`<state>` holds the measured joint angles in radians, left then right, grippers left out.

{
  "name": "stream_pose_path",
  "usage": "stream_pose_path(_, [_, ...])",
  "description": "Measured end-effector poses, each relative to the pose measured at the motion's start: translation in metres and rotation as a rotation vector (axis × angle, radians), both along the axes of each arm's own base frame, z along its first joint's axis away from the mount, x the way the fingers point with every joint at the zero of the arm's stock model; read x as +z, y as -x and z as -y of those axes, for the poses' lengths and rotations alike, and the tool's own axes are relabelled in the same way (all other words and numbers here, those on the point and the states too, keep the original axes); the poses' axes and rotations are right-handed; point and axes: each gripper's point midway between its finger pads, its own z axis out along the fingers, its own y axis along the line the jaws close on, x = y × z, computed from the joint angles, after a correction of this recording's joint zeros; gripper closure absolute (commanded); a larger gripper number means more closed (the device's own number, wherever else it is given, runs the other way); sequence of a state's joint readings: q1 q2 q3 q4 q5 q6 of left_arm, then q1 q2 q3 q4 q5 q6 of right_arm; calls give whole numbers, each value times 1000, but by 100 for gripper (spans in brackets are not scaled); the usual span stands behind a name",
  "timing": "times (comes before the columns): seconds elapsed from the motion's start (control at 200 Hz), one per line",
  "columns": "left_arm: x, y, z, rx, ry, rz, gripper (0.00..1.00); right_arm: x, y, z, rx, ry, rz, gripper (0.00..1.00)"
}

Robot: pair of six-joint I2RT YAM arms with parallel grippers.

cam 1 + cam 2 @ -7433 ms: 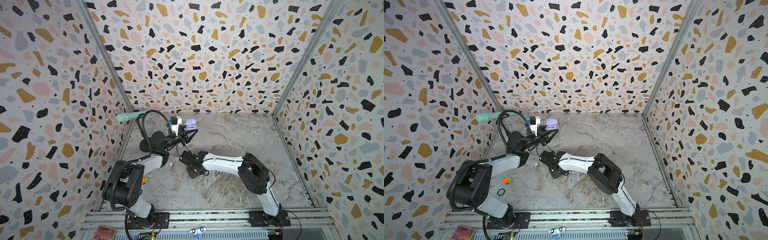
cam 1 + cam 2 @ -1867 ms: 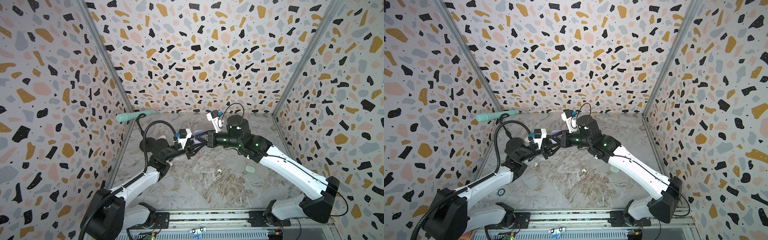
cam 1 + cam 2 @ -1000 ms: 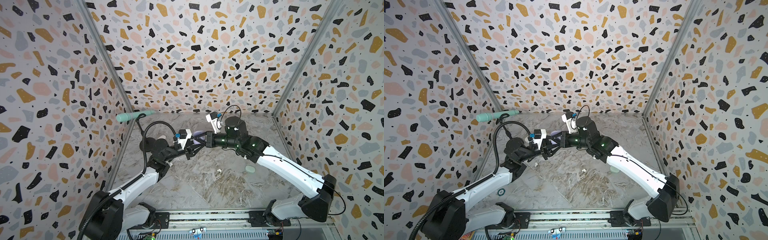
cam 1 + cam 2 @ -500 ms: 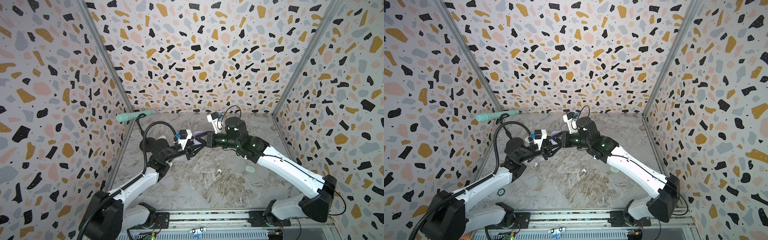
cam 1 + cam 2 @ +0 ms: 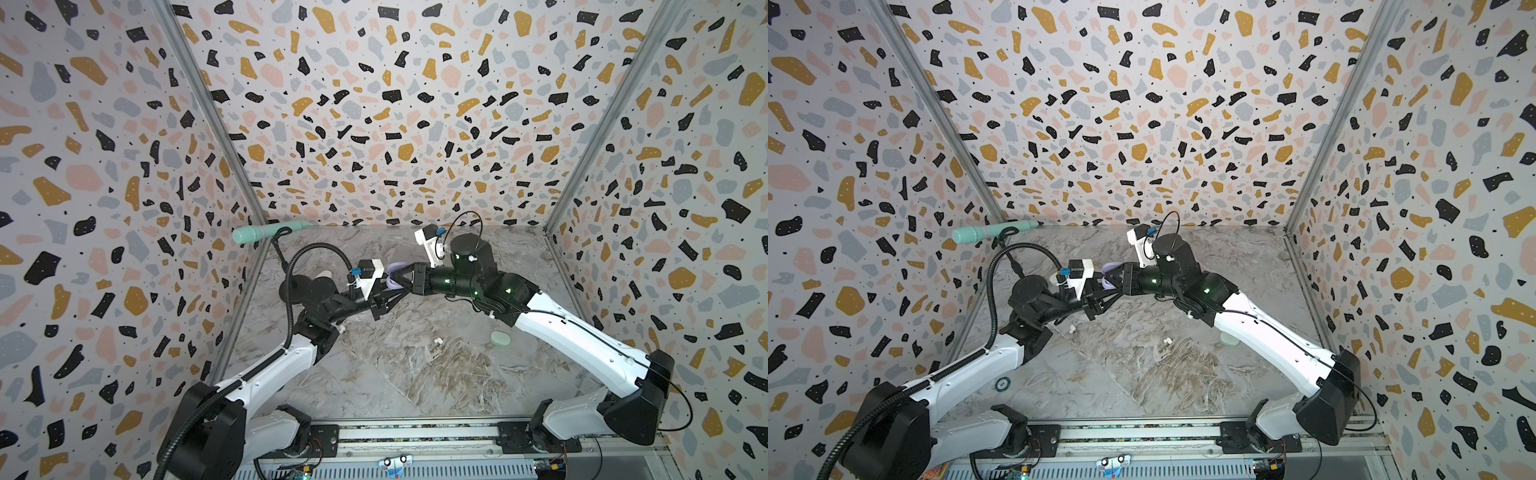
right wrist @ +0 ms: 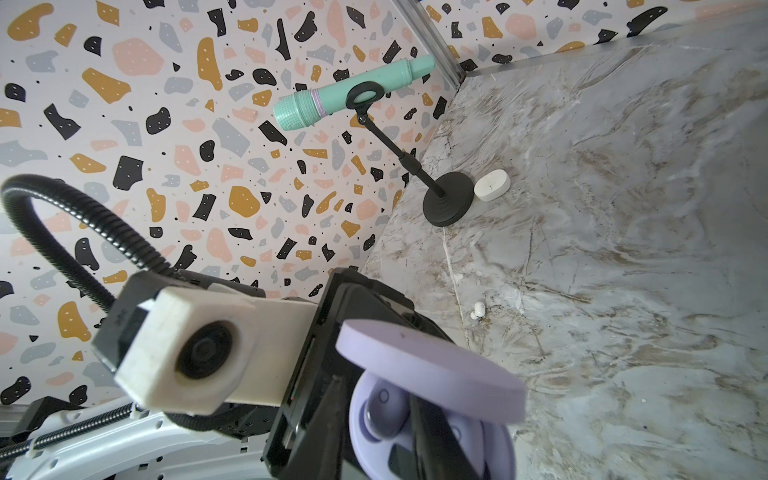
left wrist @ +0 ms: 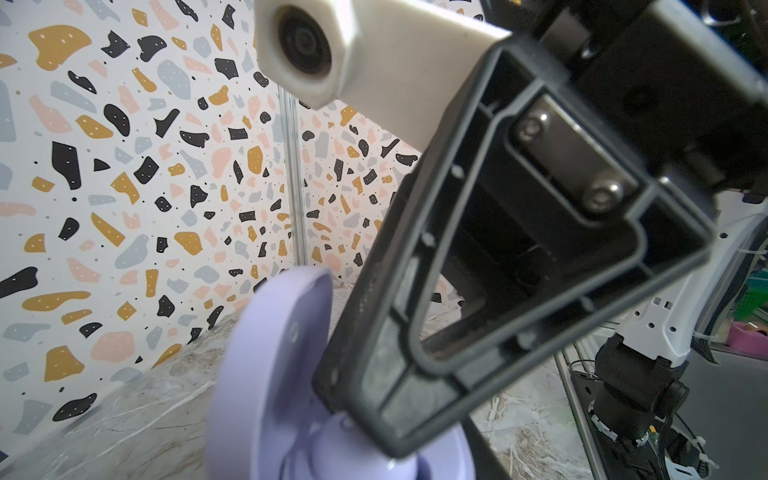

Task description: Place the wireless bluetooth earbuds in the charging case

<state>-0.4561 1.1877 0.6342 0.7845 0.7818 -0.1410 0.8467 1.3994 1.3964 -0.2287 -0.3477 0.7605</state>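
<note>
Earbud [image 6: 382,411]: in the open case [image 6: 432,374], between the fingers of my right pincer [image 5: 402,277]
Right pincer: grip unclear to me
Left pincer [image 5: 388,291]: grasps case

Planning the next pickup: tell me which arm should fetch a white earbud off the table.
Right, probably. The left gripper holds the open lavender charging case; the right gripper only reaches into it and can leave for a white earbud.

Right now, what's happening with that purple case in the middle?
The left gripper holds the open lavender charging case off the table. The right gripper reaches into it, its jaws parted on either side of a lavender earbud sitting in a well. Two white earbuds lie loose on the table, with a mint case nearby.
</note>
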Motion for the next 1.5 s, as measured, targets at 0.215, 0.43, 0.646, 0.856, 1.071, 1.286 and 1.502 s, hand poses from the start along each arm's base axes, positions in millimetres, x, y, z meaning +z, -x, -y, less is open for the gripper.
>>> stream_pose_path(0.215, [-1, -1, 0, 3, -4, -3, 71, -1, 0, 4, -12, 14, -1, 68])
stream_pose_path(0.43, [-4, -1, 0, 7, -12, -8, 71, 8, -2, 17, -51, 83, 15, 58])
stream_pose_path(0.646, [-4, -1, 0, 7, -15, -2, 71, 27, -14, 35, -100, 129, 55, 54])
stream_pose_path(0.856, [-5, -1, 0, 8, -18, 3, 71, 19, -43, 33, -118, 204, 54, 52])
stream_pose_path(1.071, [-5, -1, 0, 8, -19, 3, 71, 1, -61, 17, -82, 257, 25, 52])
stream_pose_path(1.286, [-6, -2, 0, 9, -23, 4, 71, -2, -49, 8, -33, 258, 7, 52])
stream_pose_path(1.502, [-7, -1, 0, 6, -28, 3, 71, -14, -17, 13, -3, 272, -32, 52])
